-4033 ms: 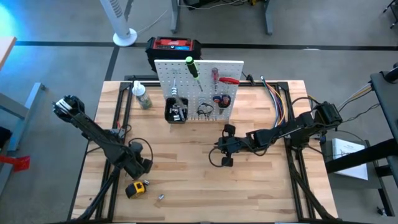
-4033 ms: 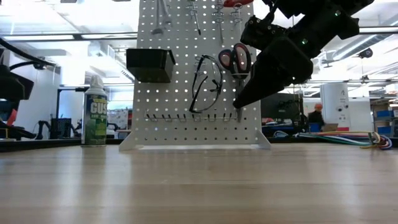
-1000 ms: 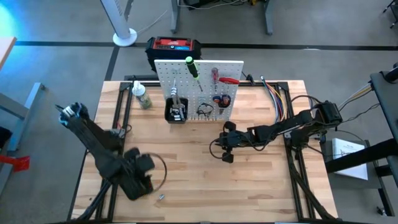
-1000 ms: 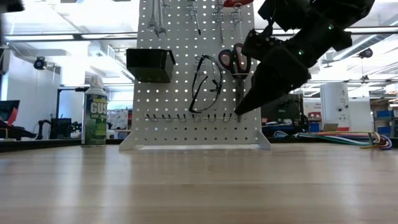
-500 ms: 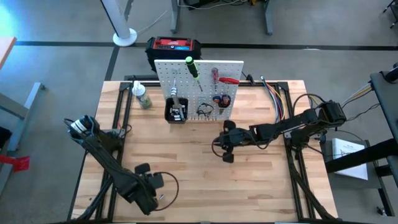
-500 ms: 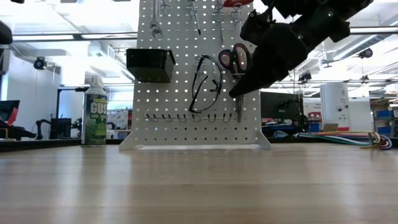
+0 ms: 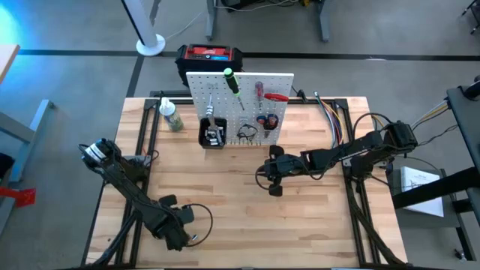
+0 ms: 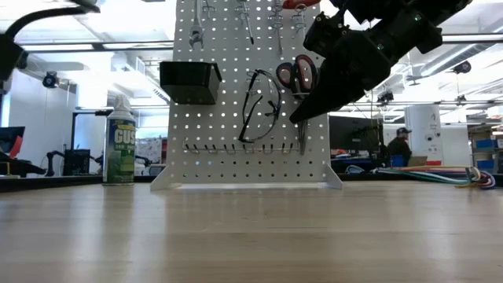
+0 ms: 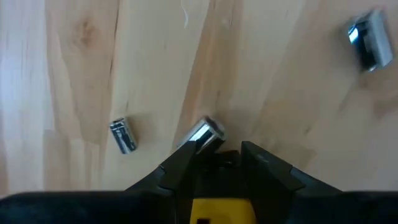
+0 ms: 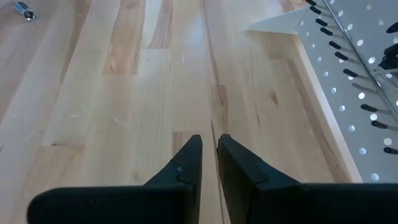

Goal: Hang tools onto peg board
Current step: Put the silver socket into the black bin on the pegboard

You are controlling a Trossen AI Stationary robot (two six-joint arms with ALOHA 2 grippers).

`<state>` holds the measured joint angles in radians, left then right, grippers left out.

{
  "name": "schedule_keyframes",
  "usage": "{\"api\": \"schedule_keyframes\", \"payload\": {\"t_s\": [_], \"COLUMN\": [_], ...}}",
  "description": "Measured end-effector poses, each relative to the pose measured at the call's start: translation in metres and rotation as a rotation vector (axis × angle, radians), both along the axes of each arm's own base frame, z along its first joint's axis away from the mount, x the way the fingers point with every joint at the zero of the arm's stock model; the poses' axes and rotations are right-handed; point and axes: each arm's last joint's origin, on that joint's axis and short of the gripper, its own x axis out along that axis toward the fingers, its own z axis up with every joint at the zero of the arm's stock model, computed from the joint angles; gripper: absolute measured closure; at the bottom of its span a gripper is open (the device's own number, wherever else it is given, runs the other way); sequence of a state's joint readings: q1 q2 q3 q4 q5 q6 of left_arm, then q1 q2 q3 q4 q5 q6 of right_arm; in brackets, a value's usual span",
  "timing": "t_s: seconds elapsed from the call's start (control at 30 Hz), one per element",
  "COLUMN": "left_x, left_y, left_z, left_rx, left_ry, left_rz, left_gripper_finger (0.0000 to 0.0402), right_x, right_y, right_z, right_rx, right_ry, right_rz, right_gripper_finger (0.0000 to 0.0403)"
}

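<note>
My left gripper (image 7: 178, 234) points down at the table's near left, part open around the yellow tape measure (image 9: 214, 210), which the arm hides in the high view. My right gripper (image 7: 271, 178) hangs shut and empty in front of the white peg board (image 7: 240, 101). The board carries a green screwdriver (image 7: 231, 81), red pliers (image 7: 274, 96), black-framed glasses (image 8: 262, 106), a wrench (image 8: 195, 31) and a black bin (image 8: 189, 81). My left gripper has the tape measure's yellow case (image 9: 214, 208) between its two fingers (image 9: 181, 167), which come from above and point down. The case lies on the table. The fingers themselves hide the sides that they meet.
Small silver bits (image 9: 123, 135) (image 9: 206, 132) (image 9: 370, 45) lie loose on the wood around the left gripper. A green-labelled bottle (image 7: 172, 116) stands left of the board. A red-and-black box (image 7: 210, 56) sits behind it. Coloured cables (image 7: 334, 124) run at the far right.
My left gripper has gone toward the table's near edge, and now covers the spot where the tape measure lay.
</note>
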<state>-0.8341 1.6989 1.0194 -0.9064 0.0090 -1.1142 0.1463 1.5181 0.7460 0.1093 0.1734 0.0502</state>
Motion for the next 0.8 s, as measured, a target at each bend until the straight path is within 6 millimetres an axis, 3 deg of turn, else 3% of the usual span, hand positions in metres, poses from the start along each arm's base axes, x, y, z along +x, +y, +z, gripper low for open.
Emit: {"api": "schedule_keyframes", "payload": {"t_s": [0.43,0.8], "left_x": [-0.001,0.007], "left_y": [0.003,-0.003], "left_z": [-0.010,-0.037], "left_rx": [0.057,0.116], "left_ry": [-0.042,0.044], "left_rz": [-0.211,-0.215], "left_gripper_finger": [0.0285,0.0303], "right_x": [0.000,0.000], "right_y": [0.000,0.000], "right_z": [0.000,0.000], "right_rx": [0.000,0.000], "right_ry": [0.000,0.000], "right_rz": [-0.001,-0.001], "right_gripper_finger": [0.0366,0.0366]}}
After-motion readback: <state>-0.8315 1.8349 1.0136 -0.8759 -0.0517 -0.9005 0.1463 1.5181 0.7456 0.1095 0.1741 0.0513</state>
